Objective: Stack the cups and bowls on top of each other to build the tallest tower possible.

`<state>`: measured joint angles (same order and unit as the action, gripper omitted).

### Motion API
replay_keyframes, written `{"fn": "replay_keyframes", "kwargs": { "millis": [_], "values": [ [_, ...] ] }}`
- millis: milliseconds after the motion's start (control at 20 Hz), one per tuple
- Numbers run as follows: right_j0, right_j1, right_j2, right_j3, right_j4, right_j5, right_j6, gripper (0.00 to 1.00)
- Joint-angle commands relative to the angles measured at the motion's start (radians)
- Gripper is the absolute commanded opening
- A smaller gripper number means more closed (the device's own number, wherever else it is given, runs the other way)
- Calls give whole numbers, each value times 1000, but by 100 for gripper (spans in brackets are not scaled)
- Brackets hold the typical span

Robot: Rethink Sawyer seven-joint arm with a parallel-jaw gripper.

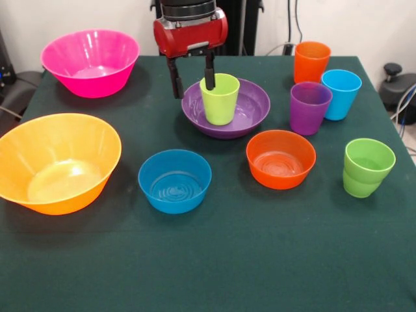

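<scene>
Claw (192, 79) vertical, spread wide, one finger (210, 73) at lime-yellow cup (219, 101) rim inside purple bowl (250, 110).

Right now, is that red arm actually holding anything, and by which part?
It is holding nothing. The tool stands open at the lime-yellow cup in the purple bowl, one finger at the cup's rim, the other well outside it.

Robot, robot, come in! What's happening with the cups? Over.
Gripper open, one finger at lime-yellow cup rim. Cup upright in purple bowl. Nothing in the way.
</scene>
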<state>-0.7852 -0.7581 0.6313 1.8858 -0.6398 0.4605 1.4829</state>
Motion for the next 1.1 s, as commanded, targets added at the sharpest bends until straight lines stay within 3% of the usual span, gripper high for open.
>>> {"fn": "replay_keyframes", "kwargs": {
  "millis": [50,450,900,1100],
  "values": [
    [70,70,-52,-41,-40,117,-12,100],
    [167,75,-244,-118,-33,117,183,100],
    [229,78,-351,-149,-31,103,152,100],
    [247,62,-396,-160,-39,154,110,100]
  ]
}}
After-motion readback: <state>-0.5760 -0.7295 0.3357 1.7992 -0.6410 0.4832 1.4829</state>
